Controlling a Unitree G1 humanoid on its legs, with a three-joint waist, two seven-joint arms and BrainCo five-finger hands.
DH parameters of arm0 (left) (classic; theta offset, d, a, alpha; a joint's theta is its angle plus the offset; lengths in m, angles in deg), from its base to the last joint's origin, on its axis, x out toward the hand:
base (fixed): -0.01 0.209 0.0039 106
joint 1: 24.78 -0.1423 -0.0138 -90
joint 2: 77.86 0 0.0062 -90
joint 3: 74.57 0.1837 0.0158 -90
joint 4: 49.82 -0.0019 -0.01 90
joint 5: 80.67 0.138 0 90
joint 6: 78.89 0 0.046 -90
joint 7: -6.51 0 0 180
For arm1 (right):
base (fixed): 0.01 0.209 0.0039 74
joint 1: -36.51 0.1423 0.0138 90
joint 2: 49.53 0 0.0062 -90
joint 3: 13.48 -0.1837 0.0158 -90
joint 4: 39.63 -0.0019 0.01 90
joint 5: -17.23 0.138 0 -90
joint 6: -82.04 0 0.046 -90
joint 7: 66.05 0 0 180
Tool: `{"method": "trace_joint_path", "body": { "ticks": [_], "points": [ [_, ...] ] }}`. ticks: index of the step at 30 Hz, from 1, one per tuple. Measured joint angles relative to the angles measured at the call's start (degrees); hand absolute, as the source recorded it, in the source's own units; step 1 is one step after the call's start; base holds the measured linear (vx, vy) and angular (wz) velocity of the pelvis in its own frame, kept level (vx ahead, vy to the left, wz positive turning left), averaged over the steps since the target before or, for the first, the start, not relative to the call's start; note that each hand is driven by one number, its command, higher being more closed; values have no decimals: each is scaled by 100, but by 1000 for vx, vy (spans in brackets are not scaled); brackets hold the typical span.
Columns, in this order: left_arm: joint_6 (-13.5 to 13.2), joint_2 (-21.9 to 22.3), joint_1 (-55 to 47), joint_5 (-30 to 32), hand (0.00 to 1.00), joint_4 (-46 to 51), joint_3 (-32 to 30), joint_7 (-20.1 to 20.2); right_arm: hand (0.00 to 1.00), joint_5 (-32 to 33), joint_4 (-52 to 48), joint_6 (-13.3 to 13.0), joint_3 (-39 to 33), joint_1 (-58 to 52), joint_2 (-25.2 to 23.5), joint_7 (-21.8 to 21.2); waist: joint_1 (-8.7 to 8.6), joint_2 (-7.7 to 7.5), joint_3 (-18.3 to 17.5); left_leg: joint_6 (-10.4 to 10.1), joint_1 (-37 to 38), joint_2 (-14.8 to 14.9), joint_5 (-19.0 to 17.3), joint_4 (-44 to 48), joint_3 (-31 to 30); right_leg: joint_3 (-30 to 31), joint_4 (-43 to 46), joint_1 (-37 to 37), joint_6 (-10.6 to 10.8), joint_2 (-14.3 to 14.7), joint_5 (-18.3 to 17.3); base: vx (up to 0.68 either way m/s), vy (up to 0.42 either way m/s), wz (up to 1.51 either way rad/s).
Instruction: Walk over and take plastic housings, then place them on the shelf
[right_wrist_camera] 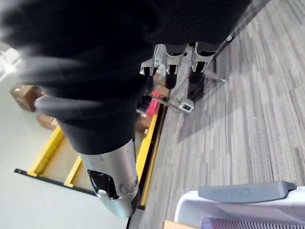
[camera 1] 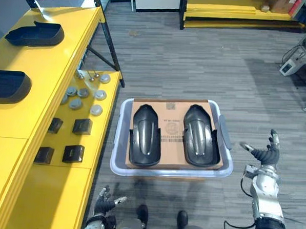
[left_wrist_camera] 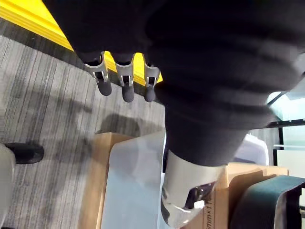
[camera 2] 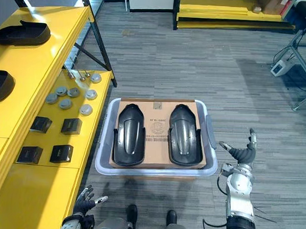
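Note:
Two black plastic housings, one at the left (camera 1: 144,135) and one at the right (camera 1: 200,135), lie side by side on a cardboard sheet (camera 1: 172,127) inside a pale grey bin (camera 1: 119,159) on a cardboard box in front of me. Two more black housings (camera 1: 36,34) (camera 1: 7,85) rest on the top of the yellow shelf (camera 1: 42,73) at my left. My right hand (camera 1: 265,154) hovers open to the right of the bin, holding nothing. My left hand (camera 1: 106,202) hangs low by the bin's near left corner, fingers relaxed and empty.
The shelf's lower yellow level (camera 1: 85,141) carries several grey round discs (camera 1: 83,97) and several small black boxes (camera 1: 73,153). A black shelf leg (camera 1: 108,45) stands behind the bin. A second yellow rack (camera 1: 235,13) and a metal stand (camera 1: 305,50) lie farther off across the grey floor.

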Motion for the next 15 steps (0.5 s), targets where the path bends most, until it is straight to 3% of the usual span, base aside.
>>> {"method": "trace_joint_path", "body": {
  "ticks": [5, 7, 14, 15],
  "points": [
    [-14, 4, 74, -19, 0, 5, 84, -43, 0, 0, 615, 160, 414, 664, 12, 81, 53, 59, 350, 15, -269, -16, 144, -6, -35, -23, -34, -217, 8, -10, 153, -94, 21, 4],
    [-68, 4, 169, -21, 0, 3, 128, -54, 0, 5, 951, 210, 440, 887, 11, 92, 169, 78, 453, 17, -363, -19, 223, -55, -51, -31, -43, -323, 4, -9, 209, -85, 11, 3],
    [-142, 18, 375, -25, 0, 7, 179, -181, 0, 83, 1729, 275, 402, 1529, -42, 357, 164, 96, 719, 29, -537, -77, 412, -196, -245, -193, -66, -469, 22, -38, 274, -47, 17, 13],
    [-166, 18, 429, -26, 0, 13, 204, -192, 100, 148, 1935, 303, 287, 1625, -40, 432, 160, 99, 724, 25, -607, -79, 435, -198, -297, -243, -67, -515, 22, -43, 276, -18, 4, 23]
  ]
}}
